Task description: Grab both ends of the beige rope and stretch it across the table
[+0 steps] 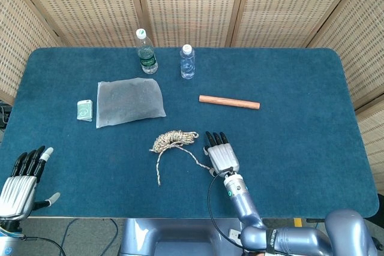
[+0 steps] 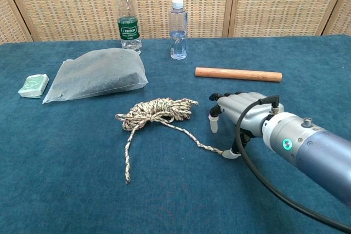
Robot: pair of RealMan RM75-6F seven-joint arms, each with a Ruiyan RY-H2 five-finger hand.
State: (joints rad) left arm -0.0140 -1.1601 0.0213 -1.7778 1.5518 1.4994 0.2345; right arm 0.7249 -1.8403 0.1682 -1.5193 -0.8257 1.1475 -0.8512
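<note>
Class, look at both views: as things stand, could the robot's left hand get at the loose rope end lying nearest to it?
Probably yes. The left hand sits at the table's near left edge, and only bare cloth lies between it and the rope end.

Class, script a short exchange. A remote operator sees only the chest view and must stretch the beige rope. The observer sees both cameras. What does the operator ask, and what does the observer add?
Operator: I see the right hand by one rope end, but no left hand. Where is it?
Observer: The left hand shows in the head view at the near left corner of the table.
Operator: Is it holding anything?
Observer: No, its fingers are apart and hold nothing.
Operator: How does it lie relative to the rope's other end?
Observer: The beige rope trails a loose tail toward the near edge. The tail lies well to the right of that hand, with bare cloth between.
</note>
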